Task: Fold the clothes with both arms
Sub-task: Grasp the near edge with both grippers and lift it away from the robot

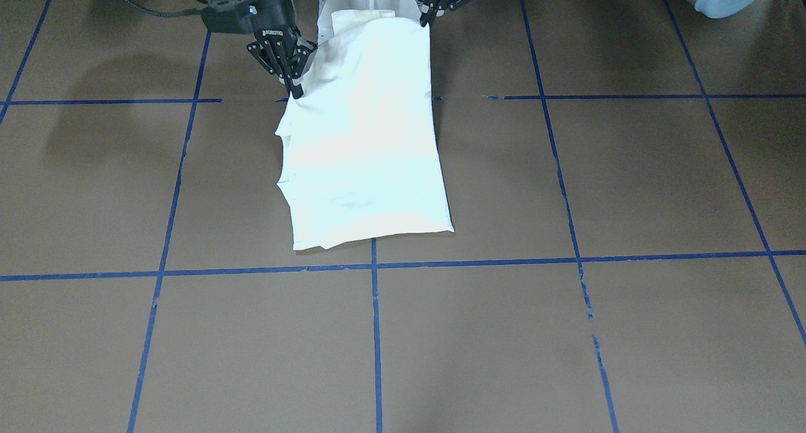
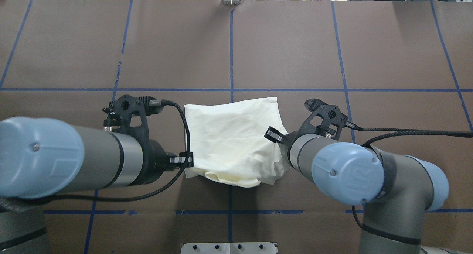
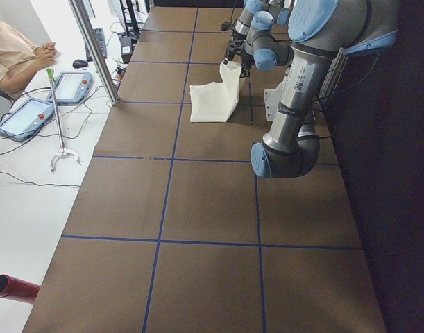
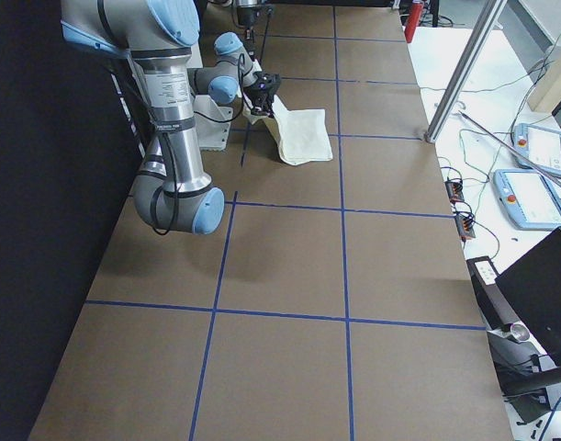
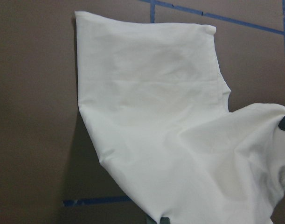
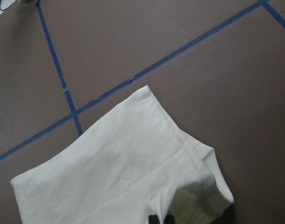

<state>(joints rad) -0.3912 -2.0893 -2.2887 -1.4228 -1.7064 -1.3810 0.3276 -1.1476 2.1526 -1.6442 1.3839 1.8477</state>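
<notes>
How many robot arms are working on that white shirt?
2. The left arm comes in from the overhead view's left and the right arm from its right. Each grips one side of the shirt. No other arm shows in any view.

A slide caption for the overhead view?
Left gripper and right gripper hold one edge of the cream shirt above the table.

The shirt (image 2: 232,136) is soft, matt, creased cloth; the table (image 2: 295,43) looks matt, papery brown.

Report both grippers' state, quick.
Left gripper: shut on the cream shirt, pinching one corner of its raised edge.
Right gripper: shut on the cream shirt, pinching its other side.
</notes>
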